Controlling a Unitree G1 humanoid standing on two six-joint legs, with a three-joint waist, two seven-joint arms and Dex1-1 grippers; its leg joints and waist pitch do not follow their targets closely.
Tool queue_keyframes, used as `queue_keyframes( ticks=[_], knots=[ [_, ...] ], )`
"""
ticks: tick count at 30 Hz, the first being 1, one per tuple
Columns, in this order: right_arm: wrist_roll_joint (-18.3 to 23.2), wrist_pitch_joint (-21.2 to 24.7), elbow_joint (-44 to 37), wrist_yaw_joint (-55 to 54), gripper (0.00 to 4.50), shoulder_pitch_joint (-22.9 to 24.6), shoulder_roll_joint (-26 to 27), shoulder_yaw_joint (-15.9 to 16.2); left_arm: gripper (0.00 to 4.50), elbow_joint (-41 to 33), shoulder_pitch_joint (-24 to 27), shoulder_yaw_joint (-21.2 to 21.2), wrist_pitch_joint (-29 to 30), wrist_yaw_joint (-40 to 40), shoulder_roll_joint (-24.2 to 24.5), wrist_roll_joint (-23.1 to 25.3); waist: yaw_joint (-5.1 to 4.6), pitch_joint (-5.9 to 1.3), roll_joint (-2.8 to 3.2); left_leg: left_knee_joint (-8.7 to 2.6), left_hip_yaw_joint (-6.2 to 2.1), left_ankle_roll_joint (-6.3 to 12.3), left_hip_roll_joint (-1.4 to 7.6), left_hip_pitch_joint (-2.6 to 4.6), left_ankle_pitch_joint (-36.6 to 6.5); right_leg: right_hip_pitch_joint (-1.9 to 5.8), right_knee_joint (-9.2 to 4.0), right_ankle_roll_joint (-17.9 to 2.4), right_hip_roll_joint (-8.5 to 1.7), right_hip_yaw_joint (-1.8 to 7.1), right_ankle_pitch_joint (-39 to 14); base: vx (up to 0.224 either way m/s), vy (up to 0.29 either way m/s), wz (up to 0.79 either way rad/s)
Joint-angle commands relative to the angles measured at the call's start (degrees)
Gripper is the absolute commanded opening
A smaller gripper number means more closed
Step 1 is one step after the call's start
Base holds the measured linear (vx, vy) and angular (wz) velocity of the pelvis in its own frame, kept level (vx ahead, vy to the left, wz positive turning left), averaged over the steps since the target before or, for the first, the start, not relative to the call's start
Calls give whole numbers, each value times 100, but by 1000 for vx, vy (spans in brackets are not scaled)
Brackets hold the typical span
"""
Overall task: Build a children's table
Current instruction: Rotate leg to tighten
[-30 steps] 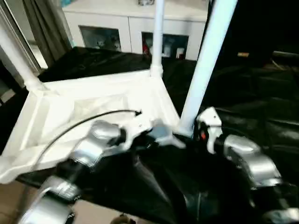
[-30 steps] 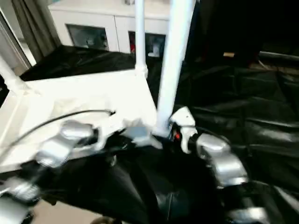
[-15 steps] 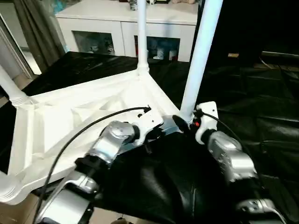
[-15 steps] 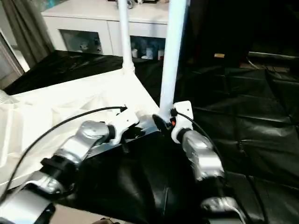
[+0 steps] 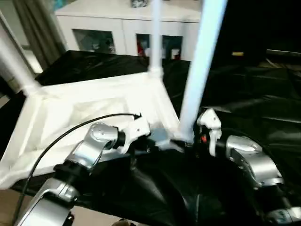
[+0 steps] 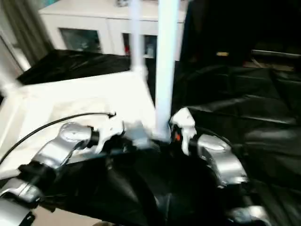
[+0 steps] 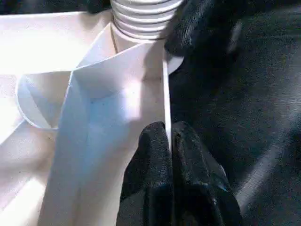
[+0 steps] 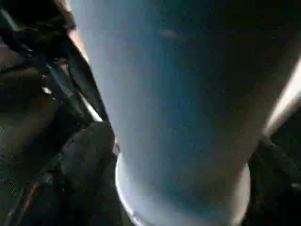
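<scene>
Right tool (image 5: pixel 190 134) wider beside leg (image 5: pixel 200 70)

The white plastic ribbed tabletop (image 5: pixel 89 106) lies upside down on the black-sheeted counter (image 5: pixel 254 103), its white tubular legs (image 5: pixel 200 66) upright; the white glass-fronted cabinet (image 5: pixel 127 28) stands behind.

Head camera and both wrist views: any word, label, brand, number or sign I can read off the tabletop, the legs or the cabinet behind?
None can be read.
Tabletop: plain white ribbed plastic, no print seen.
Near leg: plain white, no marking seen.
Cabinet: items behind its glass fronts are too blurred to read.
</scene>
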Motion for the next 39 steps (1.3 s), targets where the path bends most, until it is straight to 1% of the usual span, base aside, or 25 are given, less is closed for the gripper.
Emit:
queue_keyframes(
  ticks=[1, 3, 4, 6, 7, 8, 11, 13, 17, 19, 20, 21, 22, 23, 24, 25, 26, 28, 29, 30, 33, 34, 35, 37, 39],
  knots=[
    [86, -21, -156, 303, 389, -1, -83, 141, 0, -356, -25, -50, -52, -374, 20, -224, 1, -420, -18, -373, -103, 378, 334, 140, -878, 223, -326, -1591, -459, 211, -22, 0, 0, 0],
    [96, -38, -160, 417, 356, 0, -130, 173, 0, -399, -1, -49, -37, -476, 69, -261, 1, -417, -15, -379, -107, 365, 344, 143, -931, 220, -331, -1599, -465, 212, -73, 0, 0, 0],
    [96, -38, -160, 417, 356, 0, -130, 173, 0, -399, -1, -49, -37, -476, 69, -261, 0, -414, -18, -379, -105, 355, 343, 142, -961, 219, -337, -1601, -466, 214, -104, 0, 0, 0],
    [89, -58, -161, 524, 345, 4, -201, 234, 0, -424, 27, -48, -37, -547, 117, -268, 3, -413, -36, -379, -102, 347, 337, 144, -956, 218, -338, -1591, -462, 213, -160, 0, 0, 0],
    [89, -58, -161, 524, 332, 4, -201, 234, 0, -424, 27, -48, -37, -547, 117, -268, 7, -411, -33, -380, -103, 348, 338, 143, -961, 220, -345, -1582, -468, 215, -200, 0, 0, 0],
    [98, -69, -149, 577, 315, 3, -221, 239, 0, -423, 42, -36, -44, -580, 137, -262, 4, -406, -52, -383, -98, 342, 334, 141, -982, 217, -357, -1566, -466, 215, -275, 0, 0, 0],
    [122, -55, -132, 636, 304, 9, -217, 220, 0, -438, 45, -19, -7, -573, 125, -268, 11, -410, -40, -382, -104, 329, 339, 144, -947, 215, -349, -1552, -470, 215, -312, 0, 0, 0],
    [139, -34, -134, 669, 288, 38, -217, 228, 0, -452, 49, -11, 18, -560, 109, -274, 9, -411, -46, -379, -101, 331, 334, 140, -936, 217, -350, -1550, -468, 213, -309, 0, 0, 0],
    [167, 24, -68, 515, 281, 120, -115, 184, 0, -382, 39, 33, 30, -391, 30, -251, 14, -417, -59, -371, -101, 365, 330, 131, -863, 222, -343, -1550, -472, 211, -251, 0, 0, 0],
    [73, 2, 175, 18, 280, 117, 107, 61, 0, -110, -78, 112, 14, 107, -147, -84, 1, -410, -63, -379, -109, 354, 330, 134, -873, 208, -355, -1544, -473, 207, -302, 0, 0, 0],
    [-107, -72, 502, -699, 280, 36, 367, -87, 0, 229, -247, 175, 62, 677, -319, 113, -9, -404, -59, -382, -102, 327, 324, 139, -905, 195, -369, -1537, -468, 211, -378, 0, 0, 0],
    [-138, -68, 641, -1002, 279, -3, 500, -170, 0, 391, -333, 224, 106, 943, -413, 165, -23, -389, -65, -386, -94, 234, 303, 158, -1068, 174, -408, -1527, -477, 217, -630, 0, 0, 0],
    [-142, -67, 658, -1038, 279, -7, 515, -180, 0, 410, -343, 230, 111, 974, -424, 171, -45, -379, -84, -411, -109, 120, 294, 159, -1184, 200, -426, -1468, -482, 209, -923, 0, 0, 0],
    [-177, -81, 834, -1433, 279, -56, 694, -282, 0, 610, -451, 328, 171, 1316, -570, 183, -66, -364, -88, -425, -108, 63, 288, 168, -1310, 189, -454, -1403, -487, 214, -1164, 0, 0, 0],
    [-191, -88, 1018, -1845, 279, -112, 902, -391, 0, 791, -559, 426, 227, 1611, -725, 163, -69, -361, -83, -432, -116, 33, 289, 169, -1357, 187, -450, -1374, -494, 213, -1266, 0, 0, 0],
    [-194, -93, 1084, -1994, 279, -133, 979, -428, 0, 841, -591, 457, 246, 1694, -772, 152, -88, -353, -96, -452, -120, -10, 283, 172, -1446, 192, -471, -1298, -500, 213, -1453, 0, 0, 0],
    [-364, -210, 1276, -2440, 279, -221, 1118, -415, 0, 999, -696, 492, 259, 1987, -916, 189, -109, -355, -109, -453, -115, -28, 273, 167, -1454, 185, -482, -1232, -498, 214, -1530, 0, 0, 0],
    [-498, -306, 1518, -2935, 279, -359, 1364, -410, 0, 1191, -828, 542, 318, 2364, -1142, 222, -126, -359, -95, -451, -117, -29, 279, 178, -1451, 176, -493, -1198, -507, 223, -1534, 0, 0, 0],
    [-492, -305, 1536, -2965, 279, -372, 1395, -417, 0, 1206, -838, 548, 327, 2395, -1164, 223, -136, -357, -94, -447, -109, -14, 274, 180, -1452, 170, -501, -1212, -507, 227, -1510, 0, 0, 0],
    [-420, -330, 1715, -3183, 279, -515, 1670, -477, 0, 1328, -923, 583, 383, 2623, -1358, 217, -137, -363, -99, -445, -111, 33, 275, 169, -1428, 182, -497, -1209, -510, 231, -1445, 0, 0, 0],
    [-317, -491, 1891, -3107, 279, -645, 1902, -559, 0, 1494, -1011, 595, 327, 2752, -1530, 234, -137, -374, -105, -441, -112, 128, 274, 140, -1239, 202, -471, -1255, -507, 220, -1135, 0, 0, 0],
    [-275, -492, 1891, -3055, 335, -655, 1920, -581, 0, 1501, -1013, 588, 309, 2736, -1543, 236, -138, -380, -109, -427, -101, 191, 267, 132, -1191, 208, -466, -1271, -509, 220, -1031, 0, 0, 0],
    [-166, -502, 1881, -2909, 349, -677, 1956, -635, 0, 1510, -1009, 557, 249, 2670, -1563, 244, -129, -383, -118, -426, -101, 256, 272, 131, -1135, 217, -460, -1283, -509, 217, -956, 0, 0, 0],
    [-84, -490, 1832, -2749, 366, -678, 1932, -654, 0, 1481, -981, 515, 186, 2549, -1539, 249, -127, -385, -121, -426, -105, 307, 271, 121, -1107, 226, -457, -1287, -515, 213, -938, 0, 0, 0],
    [-67, -545, 1755, -2591, 387, -664, 1825, -615, 0, 1406, -921, 467, 120, 2340, -1467, 246, -122, -390, -106, -424, -102, 353, 280, 125, -1071, 218, -457, -1299, -508, 208, -917, 0, 0, 0]
  ],
)
